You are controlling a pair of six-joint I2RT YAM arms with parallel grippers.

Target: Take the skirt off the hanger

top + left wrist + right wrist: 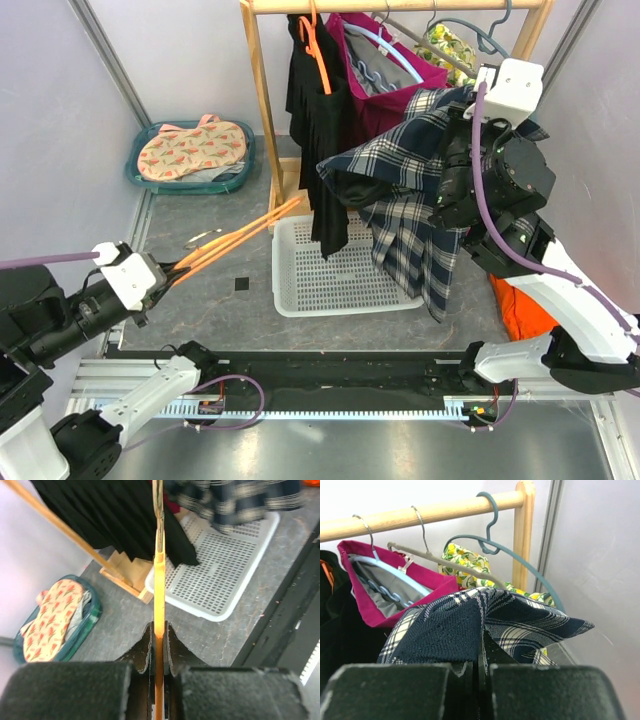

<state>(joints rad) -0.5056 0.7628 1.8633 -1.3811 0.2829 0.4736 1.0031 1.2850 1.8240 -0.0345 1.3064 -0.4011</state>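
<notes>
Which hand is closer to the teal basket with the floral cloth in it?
Left. The left hand, clamped on the orange hanger, is close by on the teal basket's near side; the right hand holds the plaid skirt far across by the rack.

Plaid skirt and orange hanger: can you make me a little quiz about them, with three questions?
1. True or false: the left tool is shut on the orange hanger.
2. Pick one: what does the right tool grip? A. the plaid skirt B. a magenta dress C. a black dress
3. Fill in: the ___ basket lies just below the hanging skirt.

Key: 1 true. 2 A. 3 white.
</notes>
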